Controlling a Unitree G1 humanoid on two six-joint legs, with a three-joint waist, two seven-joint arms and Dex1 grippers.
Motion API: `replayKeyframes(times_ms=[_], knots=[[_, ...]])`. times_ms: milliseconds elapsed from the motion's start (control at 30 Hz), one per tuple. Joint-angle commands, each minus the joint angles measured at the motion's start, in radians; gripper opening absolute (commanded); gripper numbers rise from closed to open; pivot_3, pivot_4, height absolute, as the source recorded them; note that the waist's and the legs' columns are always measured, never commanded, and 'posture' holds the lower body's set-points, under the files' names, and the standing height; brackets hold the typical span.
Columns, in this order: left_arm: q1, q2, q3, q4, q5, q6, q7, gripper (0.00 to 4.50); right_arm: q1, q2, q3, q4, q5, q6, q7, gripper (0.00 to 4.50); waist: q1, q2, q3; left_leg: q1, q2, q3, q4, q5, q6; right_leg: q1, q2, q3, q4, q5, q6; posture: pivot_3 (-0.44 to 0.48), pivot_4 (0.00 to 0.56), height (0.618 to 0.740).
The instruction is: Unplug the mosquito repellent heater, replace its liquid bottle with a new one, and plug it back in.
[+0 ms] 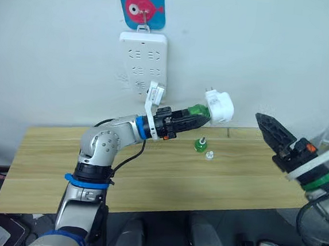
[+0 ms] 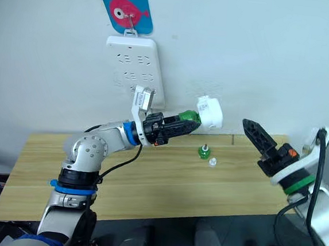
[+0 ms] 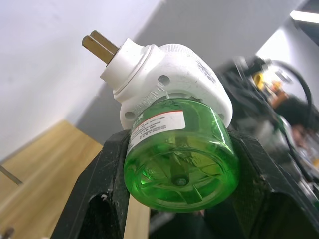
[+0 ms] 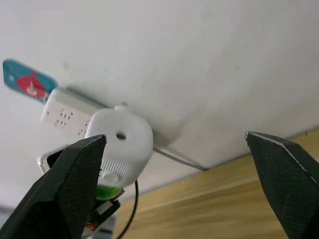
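The left gripper (image 1: 195, 117) is closed on the green bottle (image 3: 182, 159), which is screwed into the white heater (image 1: 219, 106). It holds them up in the air, prongs up toward the wall. The right gripper (image 4: 174, 184) is wide open and holds nothing; the heater sits just in front of it.

The bottle is smooth and round, so it could slip or twist when the right gripper grabs the heater.

Under the left gripper is a wood table (image 1: 148, 179) with a small green bottle (image 1: 200, 144) and a clear cap (image 1: 209, 155). On the white wall behind hangs a power strip (image 1: 142, 63).
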Motion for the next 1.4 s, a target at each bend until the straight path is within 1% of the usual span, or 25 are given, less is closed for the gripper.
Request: replayKeyframes(times_ms=[33, 200, 267, 367, 533, 767, 900, 1033, 1067, 1100, 1167, 1200, 1400], knots=[[-0.014, -0.040, 0.020, -0.032, -0.030, -0.015, 0.049, 2.30, -0.030, 0.043, 0.098, -0.120, -0.034, -0.094, -0.079, 4.50, -0.007, 0.000, 0.000, 0.001, 0.000, 0.001, 0.000, 0.000, 0.000, 0.000, 0.000, 0.001, 0.001, 0.000, 0.000, -0.252, 0.205, 0.740], [-0.023, -0.055, 0.013, -0.024, -0.031, -0.016, 0.062, 2.30, -0.105, 0.094, 0.220, -0.140, -0.124, -0.159, -0.145, 4.50, -0.018, 0.001, -0.001, 0.003, 0.001, 0.000, 0.000, 0.000, 0.000, 0.000, 0.002, 0.001, 0.004, 0.000, 0.000, -0.260, 0.200, 0.740], [-0.025, -0.056, 0.008, -0.021, -0.027, -0.019, 0.062, 2.30, -0.128, 0.104, 0.250, -0.135, -0.150, -0.175, -0.159, 4.50, -0.018, 0.002, -0.002, 0.003, 0.000, 0.000, -0.001, 0.000, 0.000, 0.000, 0.002, 0.001, 0.004, 0.000, 0.000, -0.261, 0.198, 0.740], [-0.026, -0.070, 0.016, -0.027, -0.055, 0.002, 0.075, 2.30, -0.154, 0.117, 0.284, -0.117, -0.185, -0.187, -0.158, 4.50, -0.018, 0.002, -0.002, 0.003, 0.000, 0.000, -0.001, 0.000, 0.000, 0.000, 0.002, 0.001, 0.003, 0.000, 0.000, -0.261, 0.195, 0.740], [-0.027, -0.100, 0.053, -0.032, -0.132, 0.057, 0.126, 2.30, -0.197, 0.132, 0.323, -0.084, -0.221, -0.194, -0.132, 4.50, -0.018, 0.002, -0.002, 0.002, 0.000, 0.000, -0.001, 0.000, 0.000, 0.000, 0.001, 0.001, 0.002, 0.000, 0.000, -0.262, 0.193, 0.740], [-0.019, -0.080, 0.048, -0.049, -0.198, 0.110, 0.121, 2.30, -0.266, 0.169, 0.349, -0.018, -0.285, -0.201, -0.092, 4.50, -0.021, 0.002, -0.002, 0.003, 0.000, 0.000, -0.001, 0.000, 0.000, 0.000, 0.001, 0.001, 0.002, 0.000, 0.000, -0.257, 0.191, 0.740], [-0.013, -0.068, 0.040, -0.054, -0.200, 0.106, 0.119, 2.30, -0.300, 0.183, 0.348, 0.012, -0.306, -0.200, -0.072, 4.50, -0.021, 0.002, -0.003, 0.003, 0.000, 0.000, -0.001, 0.000, 0.000, 0.000, 0.001, 0.001, 0.003, 0.000, 0.000, -0.251, 0.191, 0.740], [-0.014, -0.067, 0.036, -0.059, -0.192, 0.095, 0.122, 2.30, -0.306, 0.203, 0.355, 0.016, -0.301, -0.197, -0.067, 4.50, -0.021, 0.002, -0.003, 0.003, 0.000, 0.000, -0.001, 0.000, 0.000, 0.000, 0.001, 0.001, 0.003, 0.000, 0.000, -0.247, 0.192, 0.740], [-0.013, -0.065, 0.031, -0.063, -0.187, 0.091, 0.119, 2.30, -0.306, 0.209, 0.357, 0.014, -0.298, -0.197, -0.069, 4.14, -0.021, 0.002, -0.003, 0.003, 0.000, 0.000, -0.001, 0.000, 0.000, 0.000, 0.001, 0.001, 0.003, 0.000, 0.000, -0.247, 0.192, 0.740], [-0.013, -0.066, 0.029, -0.066, -0.186, 0.090, 0.120, 2.30, -0.306, 0.215, 0.360, 0.013, -0.296, -0.198, -0.072, 3.99, -0.021, 0.002, -0.003, 0.003, 0.000, 0.000, -0.001, 0.000, 0.000, 0.000, 0.001, 0.001, 0.003, 0.000, 0.000, -0.247, 0.192, 0.740], [-0.011, -0.064, 0.020, -0.071, -0.175, 0.079, 0.117, 2.30, -0.306, 0.225, 0.363, 0.011, -0.291, -0.199, -0.076, 3.33, -0.021, 0.003, -0.003, 0.003, 0.000, 0.000, -0.001, 0.000, 0.000, 0.000, 0.001, 0.001, 0.003, 0.000, 0.000, -0.247, 0.192, 0.740], [-0.009, -0.062, 0.012, -0.074, -0.166, 0.070, 0.114, 2.30, -0.306, 0.229, 0.364, 0.011, -0.291, -0.200, -0.079, 3.17, -0.021, 0.003, -0.003, 0.003, 0.000, 0.000, -0.001, 0.000, 0.000, 0.000, 0.001, 0.001, 0.003, 0.000, 0.000, -0.247, 0.192, 0.740], [0.000, -0.040, -0.041, -0.093, -0.119, 0.032, 0.085, 2.30, -0.312, 0.237, 0.363, 0.015, -0.279, -0.208, -0.088, 3.15, -0.021, 0.003, -0.003, 0.003, 0.000, 0.000, -0.001, 0.000, 0.000, 0.000, 0.001, 0.001, 0.003, 0.000, 0.000, -0.245, 0.192, 0.740]])
